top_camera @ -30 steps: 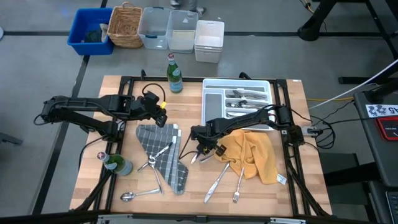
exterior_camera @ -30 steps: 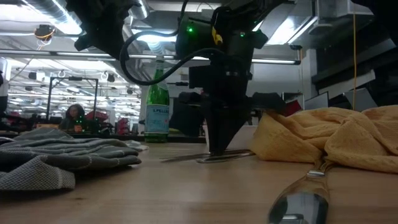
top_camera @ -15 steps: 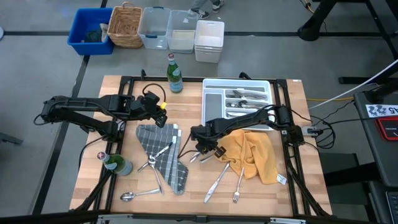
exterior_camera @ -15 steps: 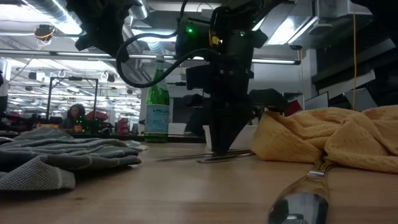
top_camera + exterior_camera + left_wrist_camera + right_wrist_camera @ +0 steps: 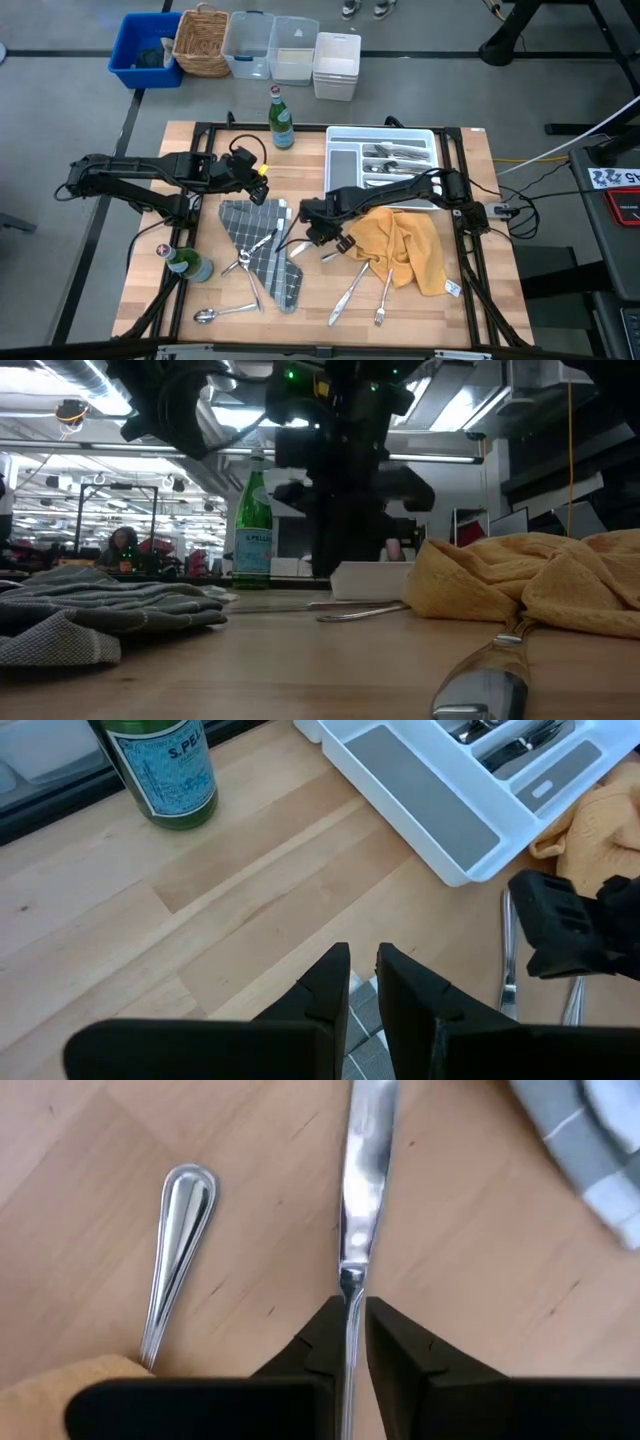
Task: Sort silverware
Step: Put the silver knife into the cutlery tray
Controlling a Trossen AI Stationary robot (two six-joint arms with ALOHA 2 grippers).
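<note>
Right gripper [image 5: 350, 1335], frame centre: fingers nearly closed, empty, above knife on table. Left gripper [image 5: 362, 975], centre-left: nearly closed, empty, waiting above grey cloth [image 5: 262, 250].

A robotics lab or workshop: a framed wooden table [image 5: 330, 310], concrete floor, exposed ceiling ducts [image 5: 60, 380], storage bins [image 5: 145, 50].

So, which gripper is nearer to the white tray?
The right gripper: it hovers empty over a knife just below the tray's near-left corner. The left gripper sits farther left, beside the grey cloth.
</note>
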